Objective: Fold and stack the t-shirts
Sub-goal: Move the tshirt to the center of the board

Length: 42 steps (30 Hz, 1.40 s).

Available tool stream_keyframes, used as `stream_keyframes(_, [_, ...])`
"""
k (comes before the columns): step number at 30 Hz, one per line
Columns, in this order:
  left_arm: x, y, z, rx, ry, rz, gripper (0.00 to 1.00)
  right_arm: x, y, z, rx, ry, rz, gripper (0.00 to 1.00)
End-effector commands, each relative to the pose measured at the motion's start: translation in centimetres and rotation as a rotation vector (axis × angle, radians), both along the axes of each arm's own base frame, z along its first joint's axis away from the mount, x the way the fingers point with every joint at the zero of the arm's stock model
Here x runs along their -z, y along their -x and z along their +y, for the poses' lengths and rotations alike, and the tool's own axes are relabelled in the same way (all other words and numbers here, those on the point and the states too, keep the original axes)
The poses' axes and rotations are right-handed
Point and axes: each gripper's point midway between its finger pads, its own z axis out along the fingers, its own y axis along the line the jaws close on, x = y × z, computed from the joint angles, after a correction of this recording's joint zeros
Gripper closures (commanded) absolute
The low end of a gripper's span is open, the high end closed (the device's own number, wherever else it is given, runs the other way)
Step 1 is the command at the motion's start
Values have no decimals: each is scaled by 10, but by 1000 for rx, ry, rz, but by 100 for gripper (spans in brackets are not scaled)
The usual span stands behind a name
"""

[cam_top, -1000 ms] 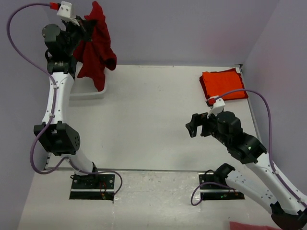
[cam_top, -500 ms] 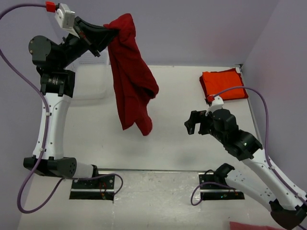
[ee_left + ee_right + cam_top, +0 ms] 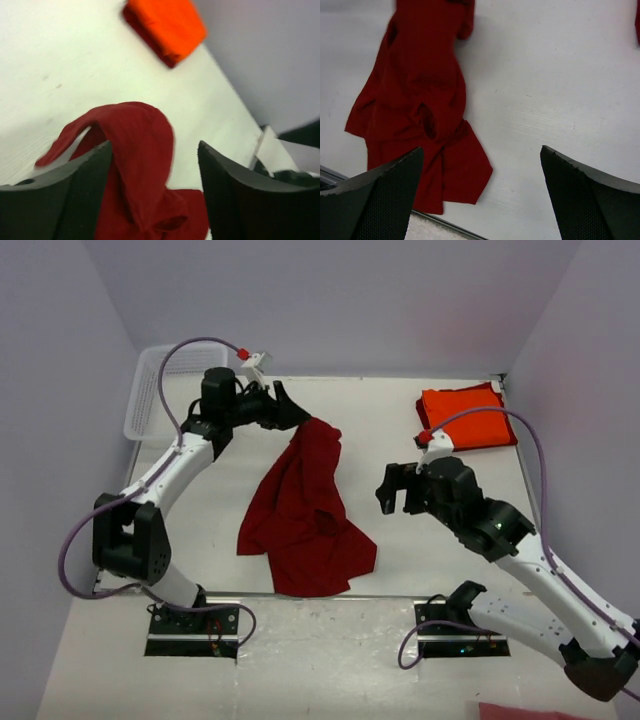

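From above, the crimson t-shirt (image 3: 305, 510) lies crumpled on the white table (image 3: 220, 465), a little left of the middle. Its lower hem reaches almost to the near edge, and its upper tip touches the left gripper (image 3: 290, 410). The orange t-shirt (image 3: 465, 418) lies folded in the far right corner, close to the walls. The right gripper (image 3: 397, 490) hovers between the two shirts, with bare table around it. The white mesh basket (image 3: 140, 405) stands in the far left corner, and both shirts are outside of it.

The left wrist view shows what the top view does not: the fingers (image 3: 75, 200) stand apart, and a fold of crimson cloth arches between them without being pinched.

In the right wrist view the fingers (image 3: 375, 200) are wide apart with nothing between them. The crimson shirt lies below on the left, one corner near the table edge.
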Motion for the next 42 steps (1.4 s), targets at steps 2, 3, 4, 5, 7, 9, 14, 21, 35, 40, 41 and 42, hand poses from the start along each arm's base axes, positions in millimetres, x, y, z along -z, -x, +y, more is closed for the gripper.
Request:
stream_keyframes(2, [-17,-43,27,-268,-128,-73,20,19,-16,-1,100,171,56,1])
stream_keyframes(3, [-25,-48,38,-371,-159,-100,6,17,-18,-2,146,203,46,1])
stream_keyframes(4, [-44,-36,37,-403,-177,-151,5,20,-20,-5,179,242,49,1])
stream_keyframes(5, [-44,-29,43,-445,-211,-142,6,24,-19,-12,216,293,61,1])
stream_keyframes(7, [-56,-19,61,-561,-245,-150,15,23,-25,-11,314,311,49,1])
stream_keyframes(9, [-38,-5,69,-570,-282,-77,20,33,-29,6,257,268,82,1])
stream_keyframes(14, [17,40,79,-576,-336,50,26,41,-28,79,-11,21,122,28])
stream_keyframes(21, [92,82,92,-563,-418,201,32,93,-49,127,-135,-15,272,48])
stream_keyframes(35, [99,101,101,-542,-447,191,31,156,-55,126,-45,-4,440,43])
stream_keyframes(40, [106,103,101,-537,-456,207,31,163,-44,109,31,40,409,45])
stream_keyframes(41, [108,104,101,-539,-457,209,31,162,-40,108,29,50,398,45])
stream_keyframes(42, [108,103,102,-541,-458,209,31,155,-36,107,22,40,379,44])
